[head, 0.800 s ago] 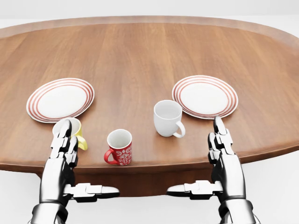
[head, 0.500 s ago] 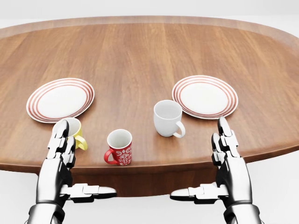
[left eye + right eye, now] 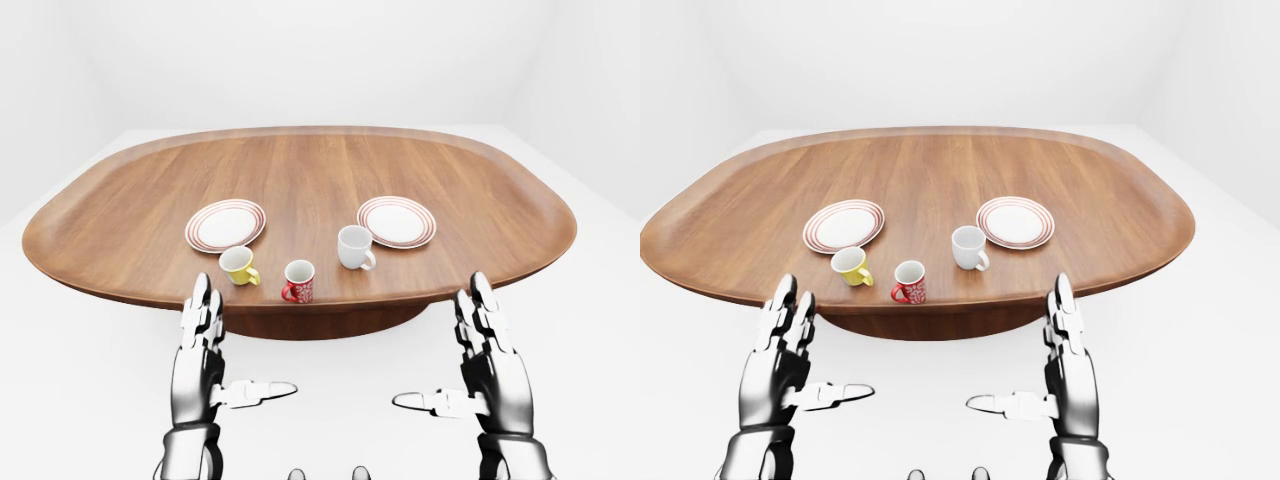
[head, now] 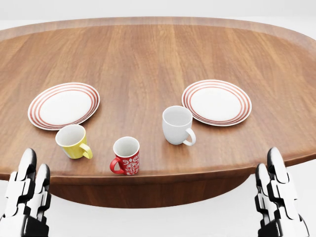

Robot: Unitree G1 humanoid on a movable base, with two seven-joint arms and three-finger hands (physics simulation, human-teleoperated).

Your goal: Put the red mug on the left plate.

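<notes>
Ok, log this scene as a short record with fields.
target: red mug, upright near the table bottom edge, not held
goal: left plate, bare
other mugs: yellow mug, white mug
other plate: right plate, bare
left hand: open, off the table
right hand: open, off the table
</notes>
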